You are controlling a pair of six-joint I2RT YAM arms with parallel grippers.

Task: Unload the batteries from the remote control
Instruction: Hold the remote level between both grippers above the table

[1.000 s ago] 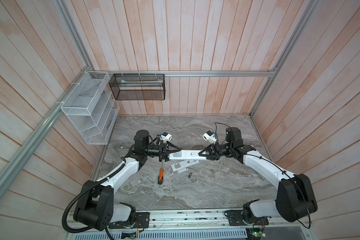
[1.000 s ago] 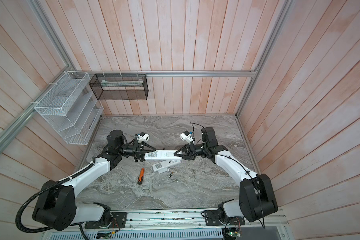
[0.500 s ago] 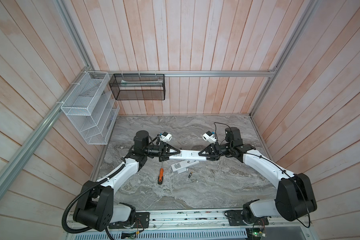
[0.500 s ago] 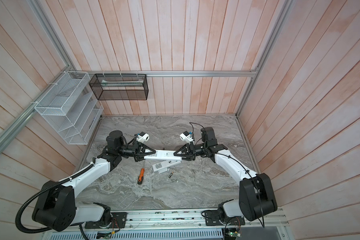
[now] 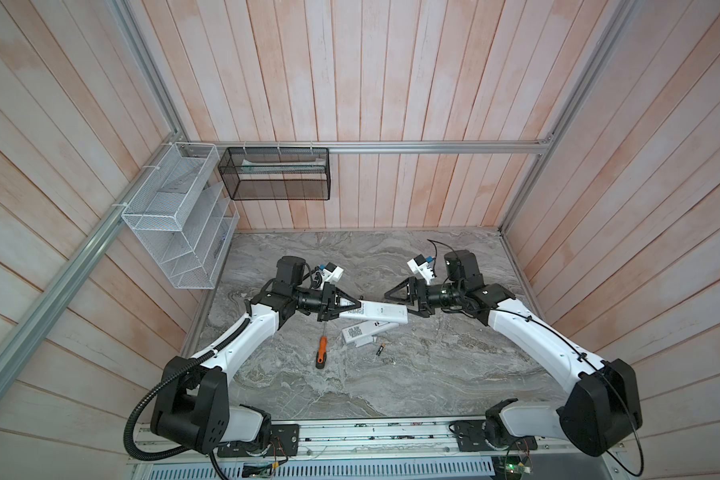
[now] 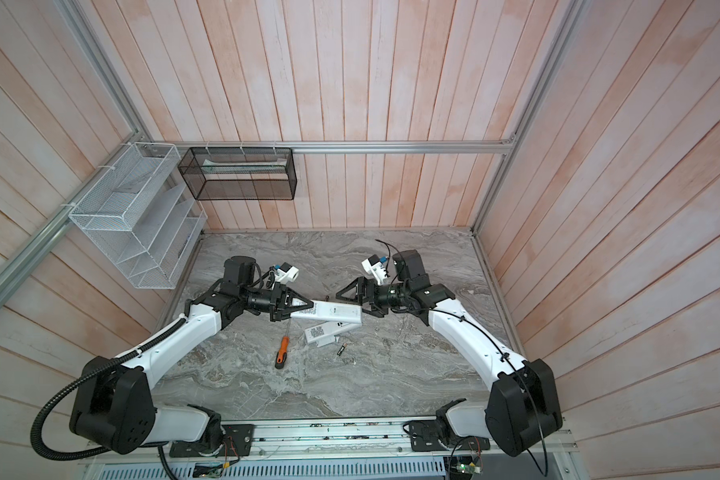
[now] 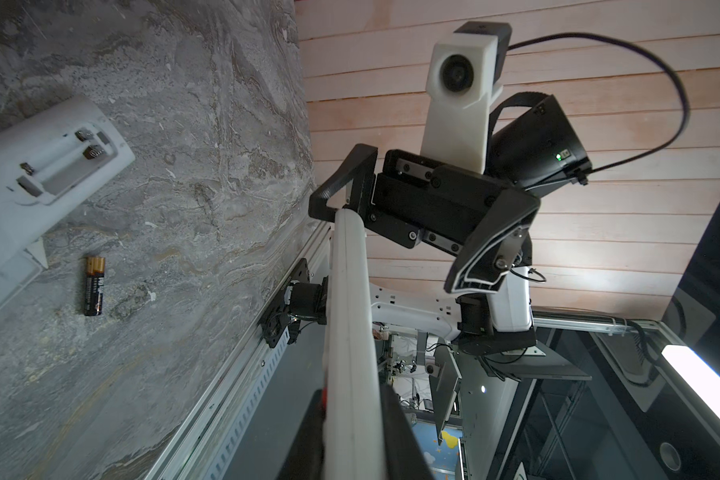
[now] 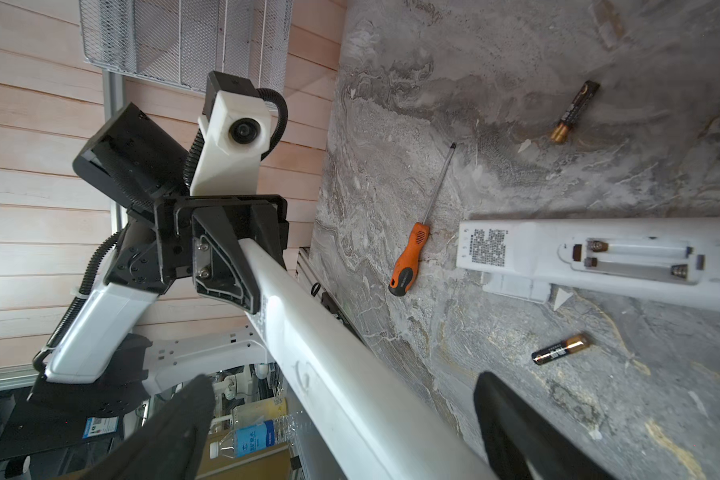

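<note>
A long white remote control (image 5: 373, 312) (image 6: 329, 311) hangs level above the marble table between both arms. My left gripper (image 5: 352, 307) (image 7: 352, 436) is shut on its left end. My right gripper (image 5: 400, 303) (image 8: 344, 415) is open, with its fingers standing apart on either side of the right end (image 8: 350, 395). A second white remote (image 5: 366, 332) (image 8: 599, 257) lies on the table with its back up and its battery bay open and empty. One battery (image 5: 379, 350) (image 7: 94, 286) (image 8: 560, 350) lies beside it. Another battery (image 8: 574, 111) lies farther off on the table.
An orange-handled screwdriver (image 5: 321, 357) (image 8: 408, 266) lies on the table left of the lying remote. A small white piece (image 8: 516, 286) sticks out from under that remote. A white wire rack (image 5: 175, 216) and a black mesh basket (image 5: 275, 174) hang on the walls.
My right gripper has opened and let go of the raised remote's end. My left gripper has closed onto the other end. The remote stays about where it was.
</note>
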